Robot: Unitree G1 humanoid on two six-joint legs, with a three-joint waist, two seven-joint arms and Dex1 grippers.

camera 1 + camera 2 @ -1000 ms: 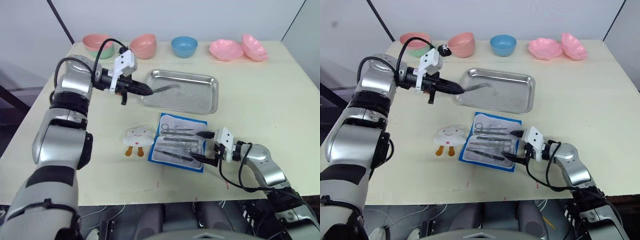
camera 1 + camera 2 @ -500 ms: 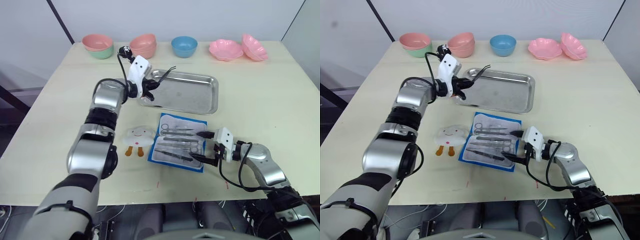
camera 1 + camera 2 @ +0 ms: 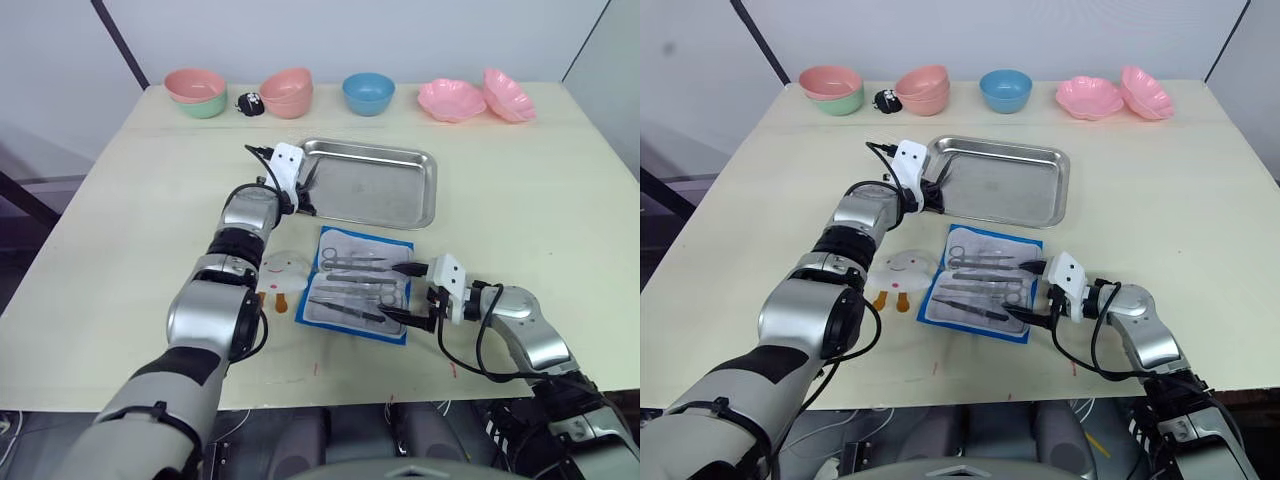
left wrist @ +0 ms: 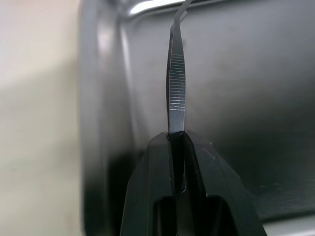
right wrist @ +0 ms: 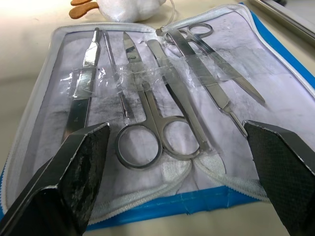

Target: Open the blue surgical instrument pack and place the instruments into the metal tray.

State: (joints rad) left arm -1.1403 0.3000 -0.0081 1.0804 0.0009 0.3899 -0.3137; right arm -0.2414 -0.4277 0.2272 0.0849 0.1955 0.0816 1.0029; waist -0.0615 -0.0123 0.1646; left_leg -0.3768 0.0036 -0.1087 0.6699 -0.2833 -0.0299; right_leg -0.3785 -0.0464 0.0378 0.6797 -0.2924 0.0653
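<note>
The blue surgical instrument pack lies open on the table, its pale lining up, in front of the metal tray. Several silver instruments, scissors and forceps among them, lie strapped in a row inside it. My left gripper sits low at the tray's left rim. It is shut on a slim pair of tweezers that points over the tray floor. My right gripper rests at the pack's right edge, open, one finger on each side of the instruments.
A white toy with orange feet lies left of the pack, under my left forearm. Along the far edge stand stacked pink and green bowls, pink bowls, a blue bowl and pink flower-shaped dishes.
My left arm has swung in from the far left and come down to the tray's left rim with the tweezers. The right gripper and the pack have stayed put.
</note>
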